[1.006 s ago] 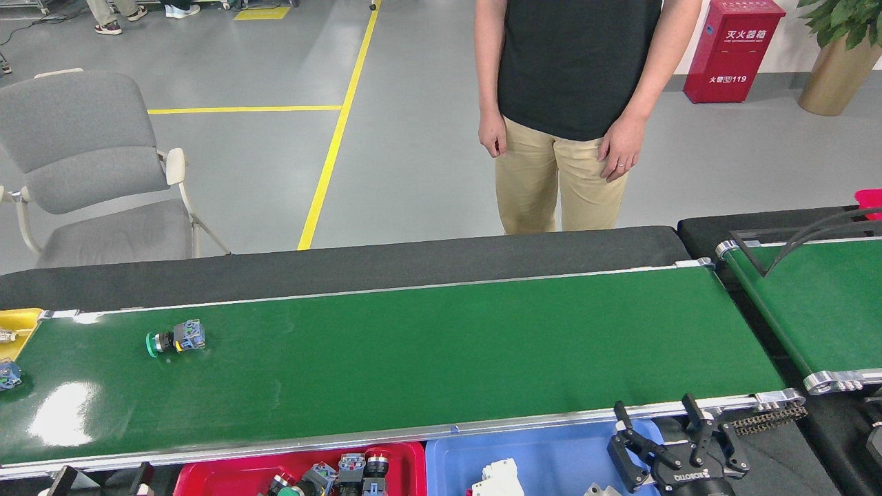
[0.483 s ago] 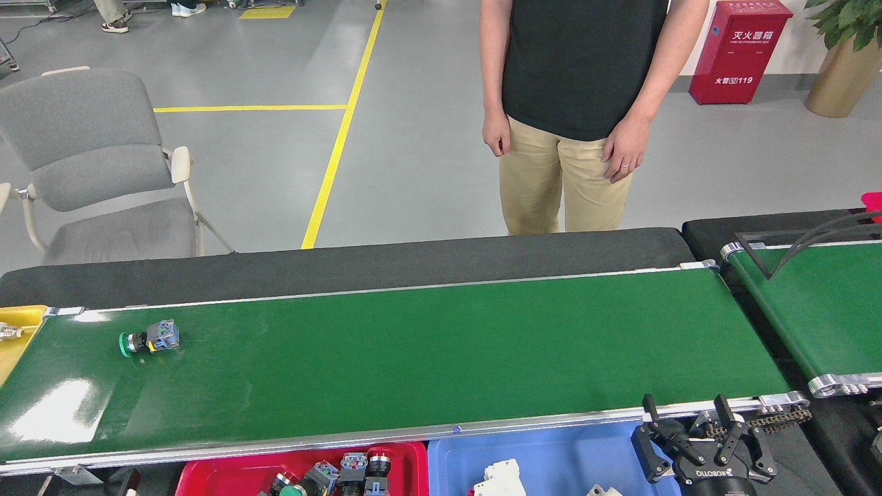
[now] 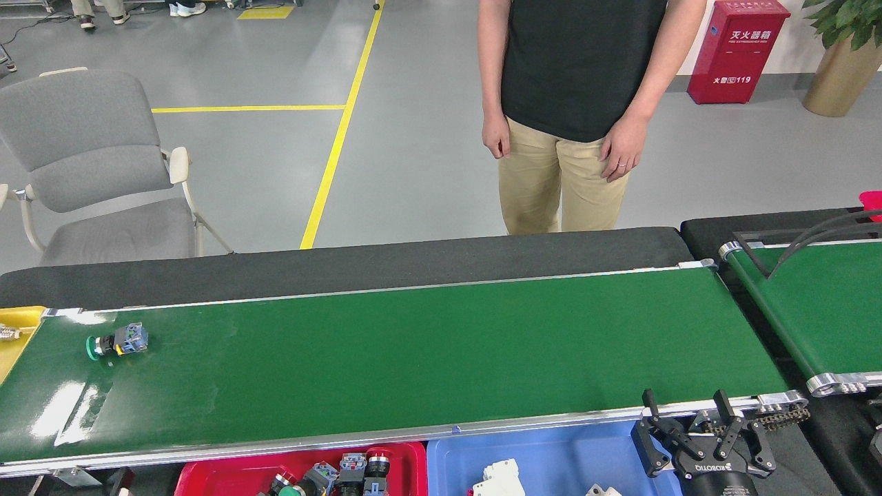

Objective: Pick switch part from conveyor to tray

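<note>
Head view shows one switch part (image 3: 117, 342) lying on its side near the far left end of the conveyor (image 3: 413, 351); it has a green round cap, a black neck and a grey-blue block. Half a second ago it was a little more to the right. At the left end a yellow bin (image 3: 15, 331) holds a small metal piece. Below the belt, the red tray (image 3: 207, 479) contains several switch parts, and the blue tray (image 3: 551, 455) beside it holds white pieces. The right gripper (image 3: 685, 406) is over the blue tray's right edge, jaws spread apart and empty, almost where it was before. The left gripper's fingertips are just visible at the bottom left edge.
</note>
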Tool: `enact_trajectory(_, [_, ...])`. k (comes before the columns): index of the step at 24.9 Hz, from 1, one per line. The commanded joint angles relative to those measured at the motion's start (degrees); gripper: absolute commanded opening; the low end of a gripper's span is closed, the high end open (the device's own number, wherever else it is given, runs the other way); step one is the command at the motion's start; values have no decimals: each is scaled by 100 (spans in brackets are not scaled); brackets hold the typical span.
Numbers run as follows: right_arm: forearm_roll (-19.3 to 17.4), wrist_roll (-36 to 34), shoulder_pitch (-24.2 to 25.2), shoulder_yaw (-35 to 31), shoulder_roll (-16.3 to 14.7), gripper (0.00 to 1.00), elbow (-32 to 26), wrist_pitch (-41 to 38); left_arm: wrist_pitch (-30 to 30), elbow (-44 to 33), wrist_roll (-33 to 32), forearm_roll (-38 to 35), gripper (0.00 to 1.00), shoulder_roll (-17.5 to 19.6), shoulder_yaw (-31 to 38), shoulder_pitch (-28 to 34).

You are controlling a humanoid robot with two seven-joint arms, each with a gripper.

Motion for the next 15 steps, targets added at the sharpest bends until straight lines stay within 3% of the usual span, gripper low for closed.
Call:
enact_trajectory(1, [2,-42,-105,89,-31,99,-64,-35,13,-88,46,19,100,101,42,-32])
enact_trajectory(15, [2,-33,-220,185,22,99,-73,9,-13,-62,46,10,100,303,-11,-269])
